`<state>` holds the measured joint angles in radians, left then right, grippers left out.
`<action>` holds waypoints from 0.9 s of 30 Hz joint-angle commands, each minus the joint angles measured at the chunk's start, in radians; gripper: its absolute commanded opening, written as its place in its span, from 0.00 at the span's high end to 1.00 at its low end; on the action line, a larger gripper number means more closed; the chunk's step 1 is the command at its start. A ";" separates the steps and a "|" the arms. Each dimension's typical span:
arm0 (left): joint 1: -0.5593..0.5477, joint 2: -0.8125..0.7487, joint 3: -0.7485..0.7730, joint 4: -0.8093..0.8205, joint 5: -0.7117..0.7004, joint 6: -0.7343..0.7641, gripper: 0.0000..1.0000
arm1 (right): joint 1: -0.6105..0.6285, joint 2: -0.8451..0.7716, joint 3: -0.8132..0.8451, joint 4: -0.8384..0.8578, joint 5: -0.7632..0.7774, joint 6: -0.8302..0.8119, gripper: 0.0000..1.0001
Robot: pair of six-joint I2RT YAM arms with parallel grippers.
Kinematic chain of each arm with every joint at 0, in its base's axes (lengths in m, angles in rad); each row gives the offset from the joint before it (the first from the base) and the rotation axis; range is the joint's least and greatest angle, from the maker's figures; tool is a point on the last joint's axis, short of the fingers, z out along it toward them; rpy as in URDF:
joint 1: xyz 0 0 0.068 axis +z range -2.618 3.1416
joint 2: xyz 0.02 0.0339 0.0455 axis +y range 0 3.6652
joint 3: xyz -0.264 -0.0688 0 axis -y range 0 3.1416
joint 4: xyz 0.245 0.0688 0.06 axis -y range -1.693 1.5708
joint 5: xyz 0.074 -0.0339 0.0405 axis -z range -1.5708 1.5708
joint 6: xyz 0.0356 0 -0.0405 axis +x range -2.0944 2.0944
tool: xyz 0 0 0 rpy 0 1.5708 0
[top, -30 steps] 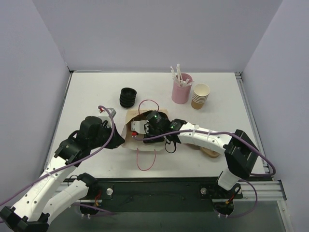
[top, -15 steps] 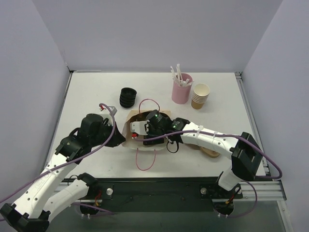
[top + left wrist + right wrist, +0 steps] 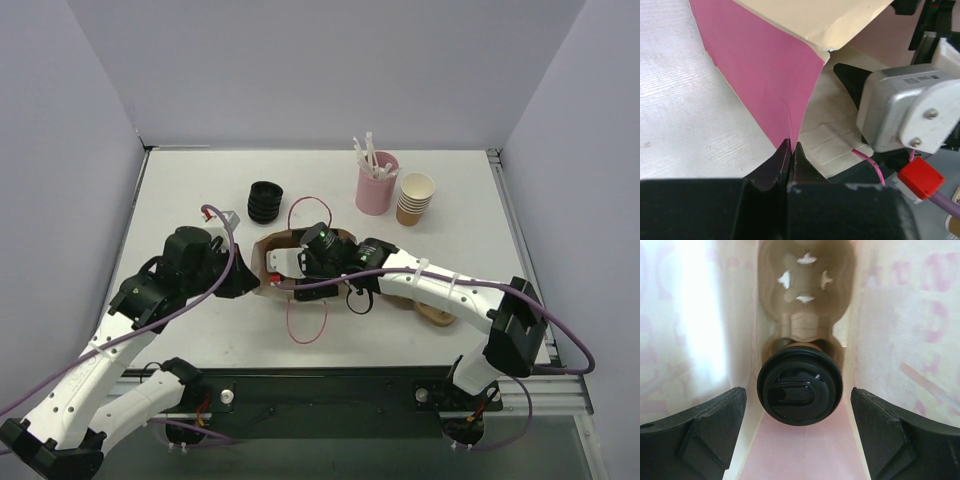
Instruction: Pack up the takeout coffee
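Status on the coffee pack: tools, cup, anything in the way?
Left tool shut on bag edge. Right tool open inside bag, astride takeout coffee, not touching. No obstruction seen.

Left pincer (image 3: 791, 147) pinched, right pincer (image 3: 796, 392) agape.

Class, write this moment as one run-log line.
left gripper: shut on bag edge | right gripper: open inside bag | takeout coffee: in bag, not gripped

Takeout coffee (image 3: 800, 371): cup wall hidden under its lid, between fingers of right gripper (image 3: 798, 390); finger bases cropped at frame bottom. Paper bag (image 3: 755, 65): top cropped, beyond left gripper (image 3: 791, 146) tips.
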<state>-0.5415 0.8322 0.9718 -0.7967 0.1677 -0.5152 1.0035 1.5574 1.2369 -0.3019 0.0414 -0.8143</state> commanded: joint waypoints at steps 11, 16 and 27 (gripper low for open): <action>0.002 0.042 0.129 -0.062 -0.005 -0.091 1.00 | 0.032 -0.088 0.197 -0.128 -0.069 0.092 0.21; 0.003 0.064 0.177 -0.099 -0.027 -0.138 1.00 | 0.037 -0.100 0.286 -0.157 -0.118 0.165 0.22; 0.021 0.139 0.237 -0.188 -0.073 -0.184 1.00 | 0.014 -0.132 0.381 -0.118 -0.159 0.294 0.21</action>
<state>-0.5358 0.9611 1.1381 -0.9550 0.1303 -0.6739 1.0332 1.4784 1.5631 -0.4469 -0.0666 -0.6106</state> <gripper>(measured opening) 0.026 0.786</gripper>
